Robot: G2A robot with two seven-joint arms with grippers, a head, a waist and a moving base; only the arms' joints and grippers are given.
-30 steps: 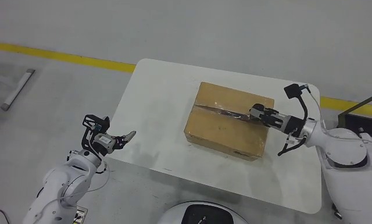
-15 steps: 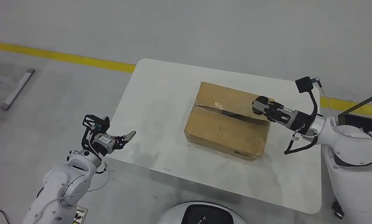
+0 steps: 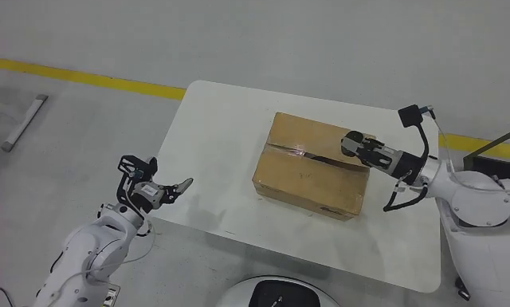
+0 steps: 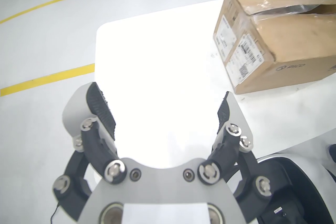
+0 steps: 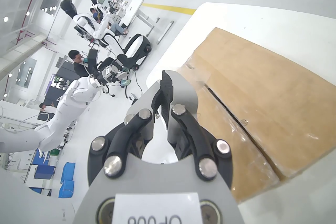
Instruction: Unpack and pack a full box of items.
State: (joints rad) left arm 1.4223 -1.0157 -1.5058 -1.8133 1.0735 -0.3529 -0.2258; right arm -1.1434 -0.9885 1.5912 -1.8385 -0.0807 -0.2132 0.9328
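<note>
Sitting on the white worktop [image 3: 215,147], the cardboard box [image 3: 312,164] lies toward the robot's right side with both top flaps down, so whatever is inside it is hidden. A seam [image 3: 307,153] runs along the lid. Wrinkled clear tape [image 4: 265,11] covers it, and a thin dark slit shows between the flaps where they part slightly. From the left wrist view the box [image 4: 288,46] is cut off at its far end. The end face nearest that camera carries pale labels [image 4: 242,51].

The right gripper [image 3: 351,143] is over the lid at the seam's right-hand end. Its own wrist view shows it [image 5: 166,78] clenched, pads pressed together with nothing visible between them. The gripper is raised clear of the lid. That view also shows the box [image 5: 262,93] only in part, its near corner running out of sight behind the gripper's body.

The left gripper [image 3: 177,187] is at the worktop's near left corner, well apart from the box. It is released, fingers spread wide, holding nothing [image 4: 158,93]. Through the gap between its fingers only bare worktop [image 4: 157,57] shows. From above it appears to sit right at the edge, though its height over the surface cannot be made out.
</note>
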